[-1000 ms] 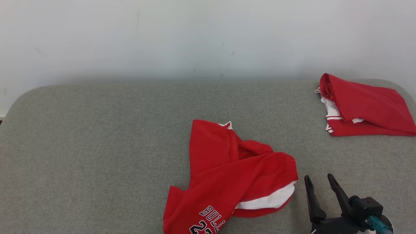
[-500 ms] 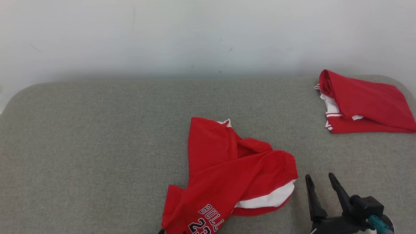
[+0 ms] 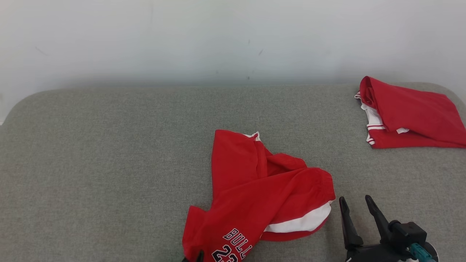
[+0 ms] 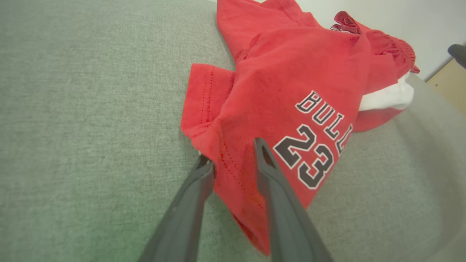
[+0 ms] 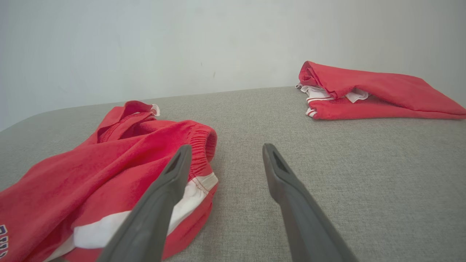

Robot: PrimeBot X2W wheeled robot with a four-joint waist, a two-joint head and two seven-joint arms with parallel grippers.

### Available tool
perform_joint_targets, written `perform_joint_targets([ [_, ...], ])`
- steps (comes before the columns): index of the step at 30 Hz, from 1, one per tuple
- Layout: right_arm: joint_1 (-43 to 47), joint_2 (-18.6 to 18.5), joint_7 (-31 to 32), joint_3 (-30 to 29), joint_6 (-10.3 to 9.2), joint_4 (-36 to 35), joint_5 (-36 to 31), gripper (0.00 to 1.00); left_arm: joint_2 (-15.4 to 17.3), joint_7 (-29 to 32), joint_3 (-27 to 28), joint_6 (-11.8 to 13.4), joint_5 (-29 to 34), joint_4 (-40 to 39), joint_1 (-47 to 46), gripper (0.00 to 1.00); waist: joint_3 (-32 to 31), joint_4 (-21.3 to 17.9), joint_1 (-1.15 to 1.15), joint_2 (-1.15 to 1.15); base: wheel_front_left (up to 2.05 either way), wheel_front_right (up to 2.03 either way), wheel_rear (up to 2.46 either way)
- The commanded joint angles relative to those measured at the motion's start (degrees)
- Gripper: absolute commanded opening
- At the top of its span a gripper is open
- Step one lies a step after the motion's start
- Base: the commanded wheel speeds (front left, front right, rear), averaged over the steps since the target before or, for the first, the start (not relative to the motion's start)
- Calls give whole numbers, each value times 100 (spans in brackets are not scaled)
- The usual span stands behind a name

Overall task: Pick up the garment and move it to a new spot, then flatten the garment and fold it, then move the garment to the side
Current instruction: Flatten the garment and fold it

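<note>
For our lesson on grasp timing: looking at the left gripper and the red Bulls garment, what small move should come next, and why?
Probably close the left gripper on the red Bulls garment: its open jaws straddle the near hem corner, with fabric between them.

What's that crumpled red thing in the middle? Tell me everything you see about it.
The red garment is soft jersey cloth with white trim, printed BULL and 23 in black outlined white. It lies rumpled and partly folded over itself on the grey cushion. The left pincer straddles its near corner, not yet clamped.
</note>
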Motion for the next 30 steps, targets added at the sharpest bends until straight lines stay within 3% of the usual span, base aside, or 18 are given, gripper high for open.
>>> perform_joint_targets([
  [1, 28, 9, -6, -2, -16, -2, -19, 100, 7, -12, -18, -4, -8, -70, -123, 0, 1, -4, 0, 0, 0, 0, 0],
  [7, 99, 29, -6, -80, -16, -47, -45, 100, 61, -12, 98, -7, -43, -641, -152, 0, 28, 41, 0, 0, 0, 0, 0],
  [14, -61, 72, -6, 23, -16, -12, -49, 100, 534, -12, 279, -11, 125, -1025, -719, 0, 159, -27, 0, 0, 0, 0, 0],
  [20, -335, 40, -6, 110, -16, 107, -14, 100, 1069, 6, 74, -6, -34, -506, -1648, 0, 429, -373, 0, 0, 0, 0, 0],
  [29, -393, 51, -5, 30, -16, 188, 5, 100, 1321, -9, -209, -6, -248, 410, -2338, 0, 556, -614, 0, 0, 0, 0, 0],
  [30, -379, 56, -5, 23, -16, 194, 5, 100, 1324, -11, -209, -6, -262, 472, -2379, 6, 547, -618, 0, 0, 0, 0, 0],
])
